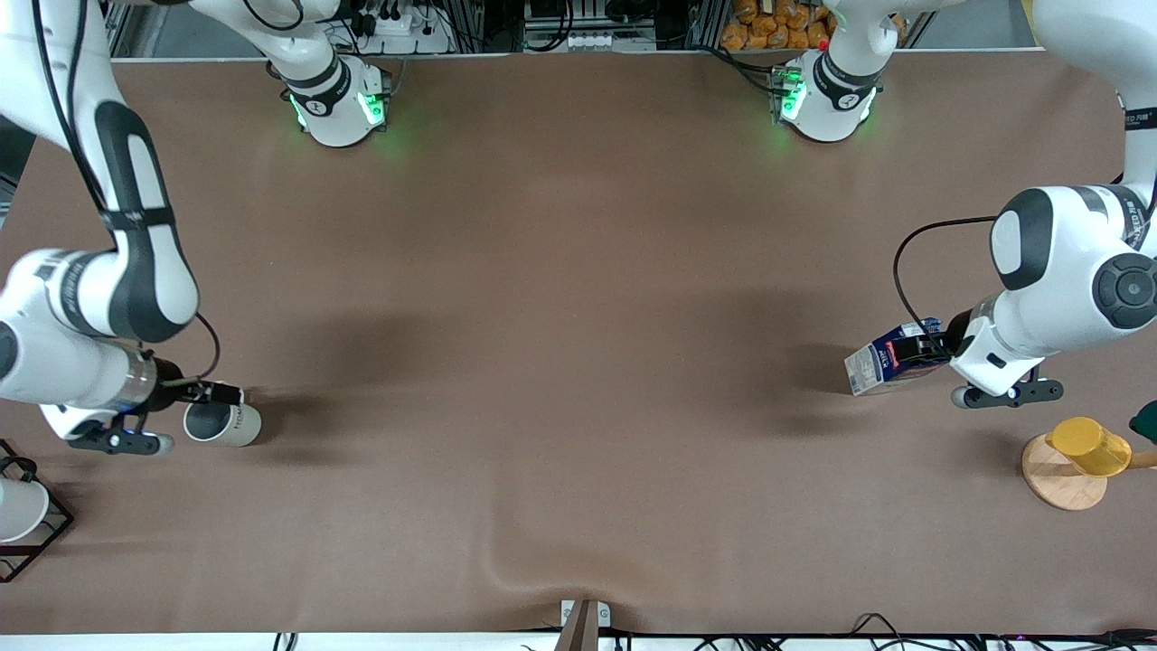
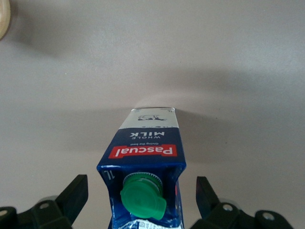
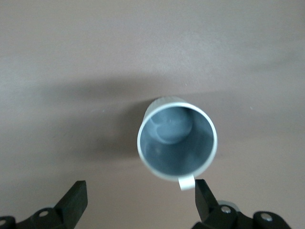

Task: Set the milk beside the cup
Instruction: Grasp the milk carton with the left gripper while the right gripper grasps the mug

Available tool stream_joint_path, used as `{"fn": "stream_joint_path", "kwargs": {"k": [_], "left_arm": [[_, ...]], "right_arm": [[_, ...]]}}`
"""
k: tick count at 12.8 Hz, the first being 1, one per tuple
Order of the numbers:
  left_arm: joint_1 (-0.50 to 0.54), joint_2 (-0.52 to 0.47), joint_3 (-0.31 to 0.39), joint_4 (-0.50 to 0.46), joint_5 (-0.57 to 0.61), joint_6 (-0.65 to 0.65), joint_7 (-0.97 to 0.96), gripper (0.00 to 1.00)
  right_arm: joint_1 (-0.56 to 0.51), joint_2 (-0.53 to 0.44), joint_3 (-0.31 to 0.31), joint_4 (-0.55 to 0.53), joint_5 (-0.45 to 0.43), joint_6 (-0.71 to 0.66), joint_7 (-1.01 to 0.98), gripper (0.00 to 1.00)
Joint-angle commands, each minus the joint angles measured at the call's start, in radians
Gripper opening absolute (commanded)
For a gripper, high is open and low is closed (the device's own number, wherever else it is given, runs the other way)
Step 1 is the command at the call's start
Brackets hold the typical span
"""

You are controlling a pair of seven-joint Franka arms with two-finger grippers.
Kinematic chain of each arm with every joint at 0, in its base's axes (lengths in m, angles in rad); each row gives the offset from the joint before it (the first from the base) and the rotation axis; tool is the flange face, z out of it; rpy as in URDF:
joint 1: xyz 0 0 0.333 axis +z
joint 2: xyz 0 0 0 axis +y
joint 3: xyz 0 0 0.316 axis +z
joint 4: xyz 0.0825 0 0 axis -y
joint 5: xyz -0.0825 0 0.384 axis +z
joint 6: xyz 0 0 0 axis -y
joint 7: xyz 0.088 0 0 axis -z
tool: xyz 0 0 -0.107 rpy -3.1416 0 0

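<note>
- Looking at your left gripper (image 1: 917,354) first: its jaws stand wide apart on either side of the milk (image 1: 890,362), a finger (image 2: 76,193) showing clear of the carton's wall in the left wrist view; nothing is clamped yet
- the milk stands on the counter (image 1: 560,298) toward the left arm's end, blue top with its green cap (image 2: 142,196) pointing up at the wrist camera, red label band below it; you cannot tell from here whether either finger touches the carton
- your right gripper (image 1: 212,395) hovers above the cup (image 1: 223,423) toward the right arm's end; jaws released and spread, with the cup's small handle (image 3: 186,182) showing just beside one finger (image 3: 204,195); the cup itself lies mostly ahead of the fingertips, not between them
- the cup stands upright, grey inside, empty; milk and cup are well apart, at the two ends of the counter
- near the milk, nearer the front camera, you have a yellow cup (image 1: 1089,446) hanging on a wooden mug stand with a round base
- by the cup, at the counter's edge, a black wire rack (image 1: 36,529) holds a white cup (image 1: 20,508)
</note>
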Motion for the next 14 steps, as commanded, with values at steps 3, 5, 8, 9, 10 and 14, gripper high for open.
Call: {"fn": "stream_joint_path", "kwargs": {"k": [3,5,8,9,10,14], "left_arm": [[0.006,-0.005,-0.003,-0.015,-0.021,-0.008,-0.013,1.00],[0.006,-0.005,-0.003,-0.015,-0.021,-0.020,-0.019,1.00],[0.004,-0.006,-0.003,-0.020,-0.021,-0.039,-0.042,0.91],[0.006,-0.005,-0.003,-0.020,-0.021,-0.042,-0.048,0.89],[0.006,-0.005,-0.003,-0.020,-0.021,-0.045,-0.056,0.84],[0.003,-0.008,-0.003,-0.012,-0.019,-0.066,-0.079,0.60]], "right_arm": [[-0.006,0.082,0.011,0.032,0.009,0.099,-0.008,1.00],[-0.008,0.101,0.011,0.041,0.006,0.105,-0.010,1.00],[-0.008,0.131,0.009,0.041,0.004,0.142,-0.055,1.00],[-0.009,0.135,0.009,0.041,0.004,0.162,-0.068,1.00],[-0.009,0.135,0.009,0.041,0.001,0.162,-0.083,0.85],[-0.015,0.135,0.009,0.041,0.000,0.160,-0.200,0.00]]}}
